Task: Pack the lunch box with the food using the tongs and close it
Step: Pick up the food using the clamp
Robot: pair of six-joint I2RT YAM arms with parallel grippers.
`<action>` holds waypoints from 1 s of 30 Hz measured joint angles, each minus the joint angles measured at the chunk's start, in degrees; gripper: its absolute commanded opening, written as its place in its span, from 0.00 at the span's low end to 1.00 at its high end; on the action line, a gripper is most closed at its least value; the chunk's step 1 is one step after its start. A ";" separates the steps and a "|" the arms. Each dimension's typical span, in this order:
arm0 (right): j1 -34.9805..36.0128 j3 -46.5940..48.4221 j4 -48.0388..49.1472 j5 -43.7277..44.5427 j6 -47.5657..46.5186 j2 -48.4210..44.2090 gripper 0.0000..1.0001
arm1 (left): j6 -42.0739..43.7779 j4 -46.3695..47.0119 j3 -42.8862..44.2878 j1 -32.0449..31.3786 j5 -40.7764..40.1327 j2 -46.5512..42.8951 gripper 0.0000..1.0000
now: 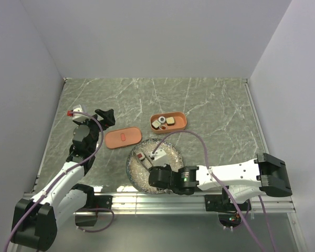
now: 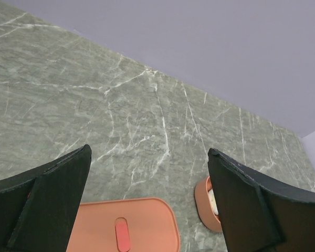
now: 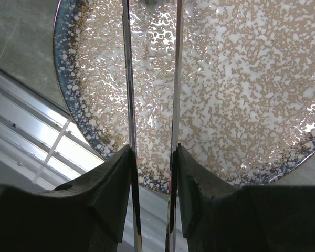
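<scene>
While the right jaws clamp the tongs (image 3: 129, 79) over the plate (image 3: 241, 105), where one food piece (image 1: 140, 156) lies, the left jaws gape above the lid (image 2: 126, 226) on the counter (image 2: 121, 105); the lunch box (image 1: 181, 117), beyond the plate, holds more pieces.

White arm shells (image 1: 228, 176), chunky black joints (image 1: 273, 173), lilac cables (image 1: 185, 132) looping off both, matte black wedge-shaped claw fingers (image 2: 252, 205).

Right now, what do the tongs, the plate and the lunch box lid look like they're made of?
The tongs: probably polished metal, thin arms with mirror-like reflections. The plate: likely glazed ceramic, glossy speckled brown-white with a dark rim. The lid: seemingly matte plastic, uniform salmon-orange, moulded edges.
</scene>
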 measured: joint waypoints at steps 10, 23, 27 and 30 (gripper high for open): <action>0.02 2.51 -3.02 1.22 -0.04 0.37 0.25 | 0.00 -0.02 0.00 0.04 0.02 -0.50 0.99; -8.66 4.09 -2.82 1.09 -7.72 -0.52 0.25 | 0.00 0.00 0.00 0.04 0.00 -0.61 0.99; -14.29 4.11 -0.28 -0.15 -12.22 -2.84 0.25 | 0.00 0.02 0.00 0.04 -0.02 -0.57 0.99; -17.81 4.33 1.49 -1.22 -15.72 -4.39 0.25 | 0.00 0.07 0.00 0.04 -0.04 -0.26 1.00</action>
